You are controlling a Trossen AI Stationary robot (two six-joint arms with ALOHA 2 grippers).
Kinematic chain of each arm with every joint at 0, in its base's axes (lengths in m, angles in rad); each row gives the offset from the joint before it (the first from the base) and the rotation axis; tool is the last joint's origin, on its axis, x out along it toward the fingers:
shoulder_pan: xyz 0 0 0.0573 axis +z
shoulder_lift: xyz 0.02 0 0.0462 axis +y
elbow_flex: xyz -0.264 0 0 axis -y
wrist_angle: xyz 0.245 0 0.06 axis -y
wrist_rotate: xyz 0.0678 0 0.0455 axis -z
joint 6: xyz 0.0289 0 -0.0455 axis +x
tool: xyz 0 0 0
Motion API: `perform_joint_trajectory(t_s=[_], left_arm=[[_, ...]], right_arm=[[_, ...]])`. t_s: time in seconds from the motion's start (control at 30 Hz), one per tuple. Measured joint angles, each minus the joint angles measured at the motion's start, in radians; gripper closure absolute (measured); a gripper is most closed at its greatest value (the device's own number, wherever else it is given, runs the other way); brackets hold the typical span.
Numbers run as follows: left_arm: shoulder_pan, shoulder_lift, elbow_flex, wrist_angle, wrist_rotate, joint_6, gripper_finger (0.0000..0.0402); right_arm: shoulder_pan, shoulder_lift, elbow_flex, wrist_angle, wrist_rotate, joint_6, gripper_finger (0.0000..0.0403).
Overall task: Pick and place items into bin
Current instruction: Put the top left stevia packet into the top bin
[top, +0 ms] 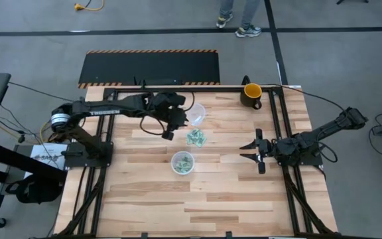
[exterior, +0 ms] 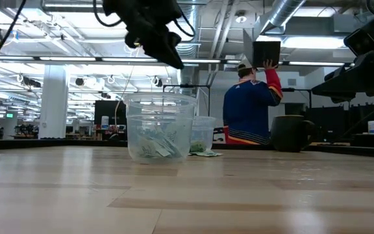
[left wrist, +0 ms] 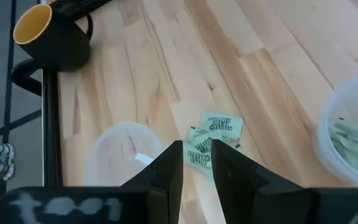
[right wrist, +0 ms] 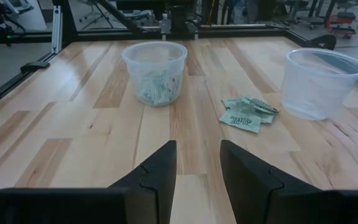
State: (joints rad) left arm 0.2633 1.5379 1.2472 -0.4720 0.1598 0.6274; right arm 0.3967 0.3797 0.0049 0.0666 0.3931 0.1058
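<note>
The items are small pale green packets. A loose pile of them (top: 195, 138) (left wrist: 211, 135) (right wrist: 247, 112) lies flat on the wooden table. Near it stands a clear cup (top: 183, 162) (right wrist: 155, 72) (exterior: 160, 127) with several packets inside, serving as the bin. A second clear cup (top: 196, 114) (left wrist: 122, 155) (right wrist: 321, 81) stands on the far side of the pile. My left gripper (top: 168, 133) (left wrist: 196, 169) (exterior: 164, 45) hangs above the table just left of the pile, slanting down toward it, nearly shut, nothing between its fingers. My right gripper (top: 257, 151) (right wrist: 197, 168) waits open at the right.
A dark mug with a yellow inside (top: 251, 95) (left wrist: 50, 38) (exterior: 292, 133) stands at the far right corner beside the black frame rail. Bare wood stretches toward the near edge. A person in a blue jersey (exterior: 249, 107) stands beyond the table.
</note>
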Motion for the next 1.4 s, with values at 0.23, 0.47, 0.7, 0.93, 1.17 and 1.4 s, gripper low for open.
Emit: perform_joint_trajectory(t_s=[0.23,0.47,0.7,0.93,1.17,1.4], left_arm=[[-0.025,0.062,0.000,0.020,-0.071,0.060,0.0304],[-0.055,0.068,0.000,0.030,-0.087,0.210,0.0273],[-0.065,0.068,0.000,0.052,-0.122,0.313,0.0271],[-0.070,0.068,0.000,0.094,-0.145,0.325,0.0271],[-0.072,0.068,-0.001,0.107,-0.089,0.177,0.0271],[-0.071,0.068,-0.018,0.171,0.003,0.076,0.0271]], right_arm=[[0.000,0.000,0.000,0.000,0.000,0.000,0.0284],[0.000,0.000,0.000,0.000,0.000,0.000,0.0284],[0.000,0.000,0.000,0.000,0.000,0.000,0.0284],[0.000,0.000,0.000,0.000,0.000,0.000,0.0284],[0.000,0.000,0.000,0.000,0.000,0.000,0.0284],[0.000,0.000,0.000,0.000,0.000,0.000,0.0284]])
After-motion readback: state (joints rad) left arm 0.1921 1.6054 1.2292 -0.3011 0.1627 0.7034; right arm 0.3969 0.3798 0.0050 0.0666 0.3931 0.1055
